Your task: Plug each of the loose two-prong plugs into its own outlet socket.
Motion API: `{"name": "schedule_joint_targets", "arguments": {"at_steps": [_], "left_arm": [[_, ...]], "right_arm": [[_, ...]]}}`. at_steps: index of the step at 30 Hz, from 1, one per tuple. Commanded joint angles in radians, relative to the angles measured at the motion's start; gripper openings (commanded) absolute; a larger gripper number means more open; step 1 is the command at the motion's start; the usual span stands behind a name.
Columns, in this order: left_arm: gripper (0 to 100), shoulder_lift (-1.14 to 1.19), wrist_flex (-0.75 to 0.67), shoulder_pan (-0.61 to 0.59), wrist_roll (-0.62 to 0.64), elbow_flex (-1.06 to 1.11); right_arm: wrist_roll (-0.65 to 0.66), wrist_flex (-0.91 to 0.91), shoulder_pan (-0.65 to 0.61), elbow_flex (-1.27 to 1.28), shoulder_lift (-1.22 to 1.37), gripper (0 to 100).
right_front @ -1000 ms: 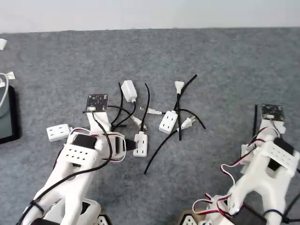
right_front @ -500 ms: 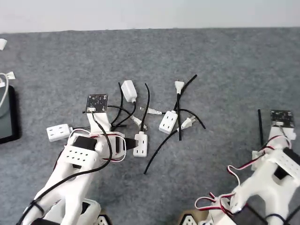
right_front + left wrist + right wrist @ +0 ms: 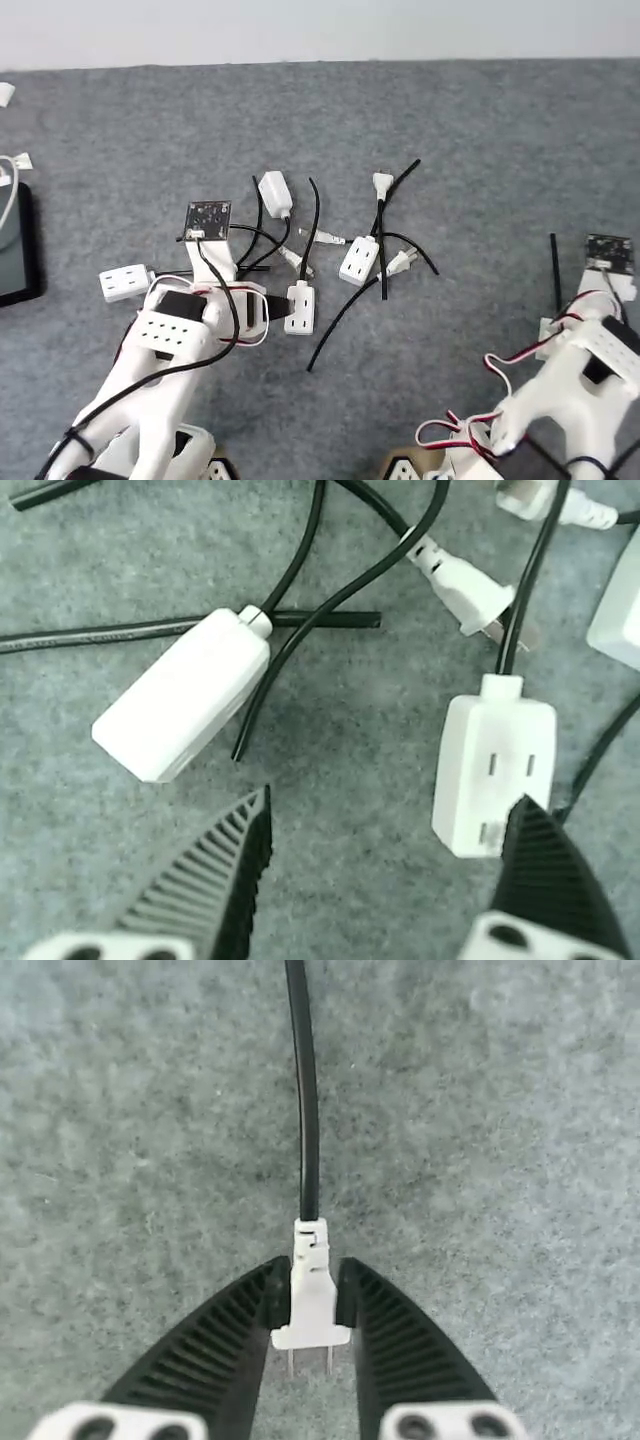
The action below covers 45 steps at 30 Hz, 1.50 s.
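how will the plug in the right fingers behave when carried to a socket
The plug looks small and rigid, so probably light and firm between the fingers. Its smooth body might twist if pinched off-centre. The thin black cord lies loose on the mat, so it will likely trail floppily and drag.
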Motion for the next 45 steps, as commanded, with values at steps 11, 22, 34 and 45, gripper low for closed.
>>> {"name": "schedule_joint_targets", "arguments": {"at_steps": [11, 22, 34, 45], "left_arm": [[34, -0.021, -0.023, -0.005, -0.012, -0.005], [34, -0.025, -0.023, -0.005, -0.012, -0.005], [34, -0.021, -0.023, -0.005, -0.012, -0.005], [34, -0.021, -0.023, -0.005, -0.014, -0.005]], "right_arm": [[-0.011, -0.071, -0.005, -0.091, 0.191, 7.1], [-0.009, -0.061, -0.027, -0.144, 0.199, 7.1], [-0.015, -0.061, -0.031, -0.133, 0.203, 6.8], [-0.009, -0.061, -0.031, -0.114, 0.203, 1.3]]}}
